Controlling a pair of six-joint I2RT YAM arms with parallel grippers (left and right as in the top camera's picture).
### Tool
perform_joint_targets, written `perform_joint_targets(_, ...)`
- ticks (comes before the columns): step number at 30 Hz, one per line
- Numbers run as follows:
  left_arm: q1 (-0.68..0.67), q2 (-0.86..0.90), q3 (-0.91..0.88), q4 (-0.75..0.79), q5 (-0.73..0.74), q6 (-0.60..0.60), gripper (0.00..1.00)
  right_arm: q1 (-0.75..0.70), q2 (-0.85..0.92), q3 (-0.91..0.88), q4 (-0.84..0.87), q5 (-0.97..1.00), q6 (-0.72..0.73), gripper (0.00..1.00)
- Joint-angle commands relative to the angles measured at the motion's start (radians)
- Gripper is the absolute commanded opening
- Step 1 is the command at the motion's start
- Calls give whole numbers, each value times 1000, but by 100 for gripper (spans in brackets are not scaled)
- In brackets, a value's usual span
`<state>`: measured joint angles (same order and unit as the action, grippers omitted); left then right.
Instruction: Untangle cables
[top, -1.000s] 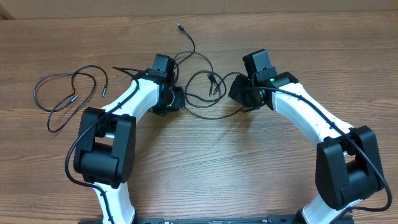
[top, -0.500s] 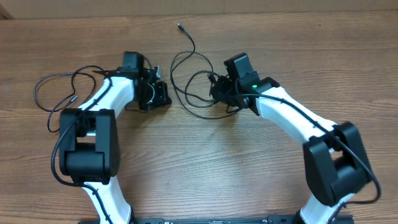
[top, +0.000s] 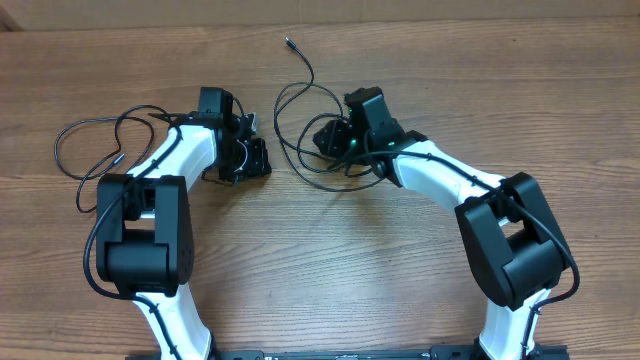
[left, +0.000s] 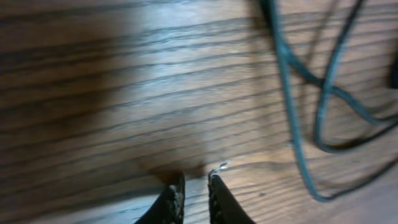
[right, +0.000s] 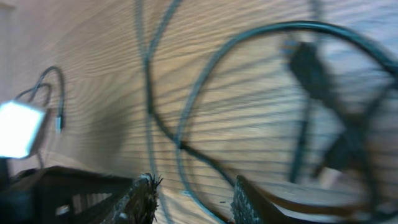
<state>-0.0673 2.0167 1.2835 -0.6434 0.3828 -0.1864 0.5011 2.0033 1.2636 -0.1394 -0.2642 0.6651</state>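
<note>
Arms bent inward: left tool (top: 257, 160) beside cables (top: 309, 66), right tool (top: 326, 137) above.

Cables (right: 147, 68) in the right wrist view, blurred, ends indistinct.

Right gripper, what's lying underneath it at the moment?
Loops of thin black cable on the wooden table, one strand running between the open fingers of the right gripper. From overhead, the gripper covers where the loops cross, so any knot is hidden.

Lab bench: wood-grain table (top: 330, 260) (two robot arms (top: 440, 180) mounted).
</note>
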Motion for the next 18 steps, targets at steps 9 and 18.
perform_joint_targets(9,-7,11,-13,-10,-157,-117,33,98,27,-1,82,152,-27,42)
perform_joint_targets(18,-7,12,-14,-14,-188,-117,27,148,112,-1,182,151,-52,41)
